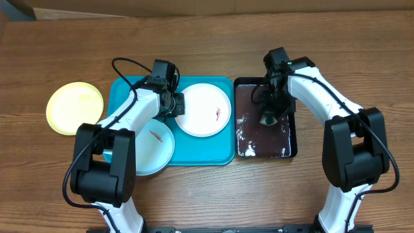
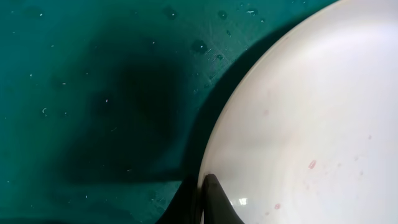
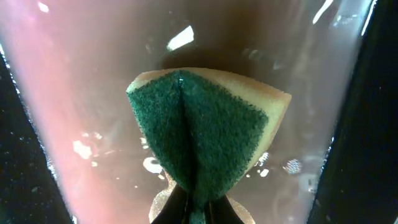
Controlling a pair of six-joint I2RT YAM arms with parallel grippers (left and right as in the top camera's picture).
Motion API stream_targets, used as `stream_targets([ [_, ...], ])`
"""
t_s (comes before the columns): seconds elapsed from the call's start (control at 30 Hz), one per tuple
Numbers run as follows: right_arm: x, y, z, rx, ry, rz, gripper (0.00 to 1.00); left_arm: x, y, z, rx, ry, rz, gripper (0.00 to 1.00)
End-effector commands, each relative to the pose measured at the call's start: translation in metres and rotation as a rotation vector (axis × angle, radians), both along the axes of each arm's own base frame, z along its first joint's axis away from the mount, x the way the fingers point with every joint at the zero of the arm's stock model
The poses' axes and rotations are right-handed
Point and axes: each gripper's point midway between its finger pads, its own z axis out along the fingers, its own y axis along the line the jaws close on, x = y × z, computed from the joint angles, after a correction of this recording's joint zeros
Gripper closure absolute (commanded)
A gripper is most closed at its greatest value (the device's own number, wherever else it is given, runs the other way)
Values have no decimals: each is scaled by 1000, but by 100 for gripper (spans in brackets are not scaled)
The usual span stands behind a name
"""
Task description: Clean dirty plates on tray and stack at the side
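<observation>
Clamps left gripper on the left rim of the white round shallow plate at the far right corner of the turquoise rectangular plastic tray, probably stiff, light, slick, best bitten deep; squeezes soft green-faced yellow sponge in right gripper.

No readable text, label, brand, number or sign in any view. Surfaces checked, all without writing: tray, white plate, black bin to the right of the tray, sponge over that bin, and the white and black housings of both arms.
</observation>
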Motion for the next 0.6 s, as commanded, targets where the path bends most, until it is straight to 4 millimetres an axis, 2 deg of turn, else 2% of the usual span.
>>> stream_targets([
  [0.0, 9, 3, 14, 2, -41, 11, 96, -4, 11, -1, 51, 7, 29, 96],
  [0.1, 5, 4, 14, -2, -28, 17, 96, -9, 12, -3, 56, 28, 28, 95],
  [0.2, 4, 6, 14, -3, -27, 45, 96, -9, 13, -3, 58, 30, 27, 86],
  [0.3, 6, 5, 14, -22, -42, 56, 96, -4, 12, -2, 53, 10, 28, 83],
  [0.37, 9, 4, 14, -31, -52, 55, 96, -1, 11, -1, 48, -5, 29, 85],
  [0.47, 11, 4, 14, -32, -60, 55, 90, 1, 10, 0, 44, -12, 39, 92],
  [0.5, 11, 4, 14, -33, -61, 54, 90, 1, 10, 0, 44, -12, 39, 96],
  [0.57, 10, 4, 13, -33, -58, 54, 94, 1, 10, 0, 44, -12, 39, 96],
])
